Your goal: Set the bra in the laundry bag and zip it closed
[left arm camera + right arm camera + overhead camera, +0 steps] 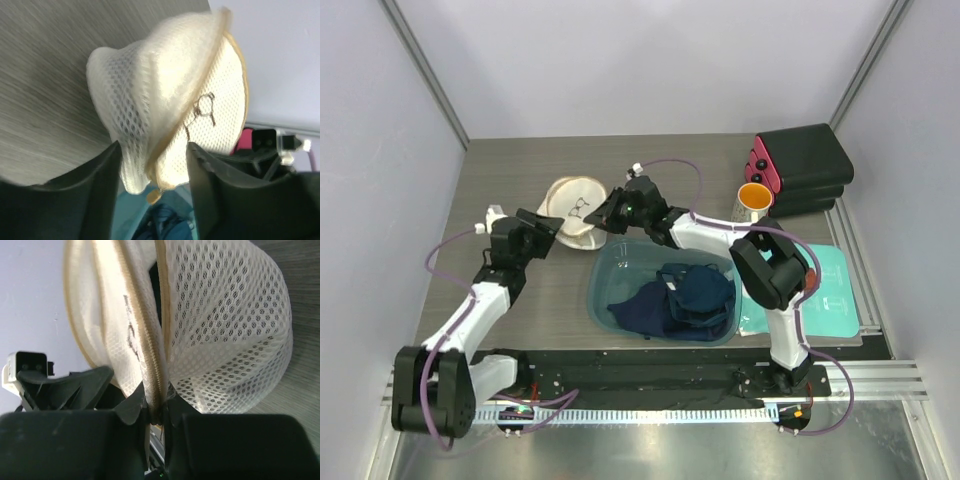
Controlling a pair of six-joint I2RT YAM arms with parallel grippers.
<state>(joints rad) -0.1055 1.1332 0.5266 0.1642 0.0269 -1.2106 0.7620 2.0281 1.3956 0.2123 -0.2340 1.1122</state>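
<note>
Holds the bag [570, 200] on edge just behind the tub's [596, 292] back-left corner, with the right hand; cannot tell whether its lower edge touches the counter [510, 170].

Presents cream mesh with two round faces; shows the dark emblem [580, 208] on the face seen from above, tilted away from the tub.

Keeps the left hand open at the bag's rim on the side farther from the tub; sets the fingers [75, 200] wide apart, clamped on nothing.

Pinches the zipper band with the right hand [603, 215] on the side of the bag nearer the tub's back wall; brings the fingers [131, 407] almost together, clamped on the band with no free gap.

Shows, in the right wrist view, the zipper drawn together at the hand and parted farther up.

Cannot confirm where the bra is; registers only a dark patch inside that parted slit, too little exposed to name.

Locates the navy clothes [680, 295] heaped inside the tub, mostly in its right half.

Locates the teal pouch [825, 290] flat on the counter just right of the tub.

Locates the orange cup [754, 197] behind the tub's back-right corner; locates the black box [805, 165] just beyond the cup, farther behind and right of the tub.
</note>
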